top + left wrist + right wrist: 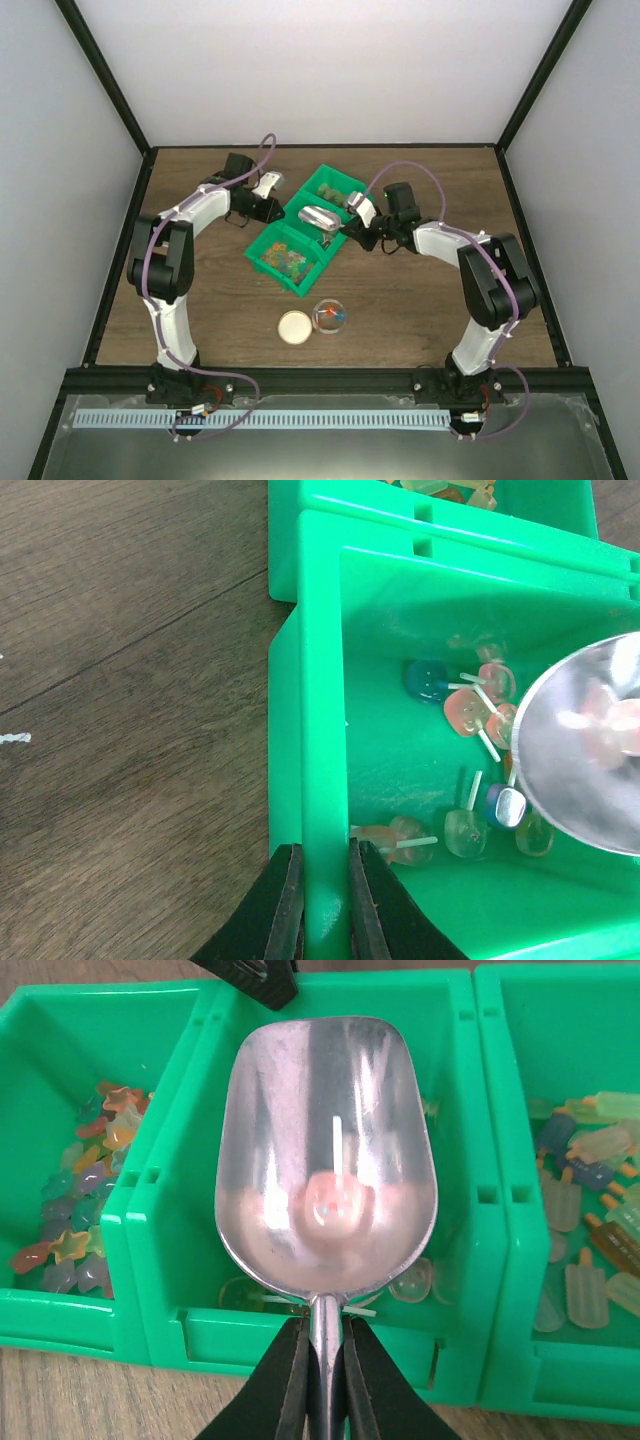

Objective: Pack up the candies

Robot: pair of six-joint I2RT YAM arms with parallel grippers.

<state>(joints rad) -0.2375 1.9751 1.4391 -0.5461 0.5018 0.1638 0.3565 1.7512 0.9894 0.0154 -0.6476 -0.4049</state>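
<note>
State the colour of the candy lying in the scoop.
The candy is pink; clearest in right wrist view.

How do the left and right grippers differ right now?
The left gripper grips the middle green bin's side wall; the right gripper grips the metal scoop's handle. The left lifts nothing; the right holds the scoop over that bin, one pink candy inside. Both are shut.

candy [330, 1205] in scoop [325, 1110] over middle bin [200, 1345], lid [295, 327] left of jar [328, 316]
</note>
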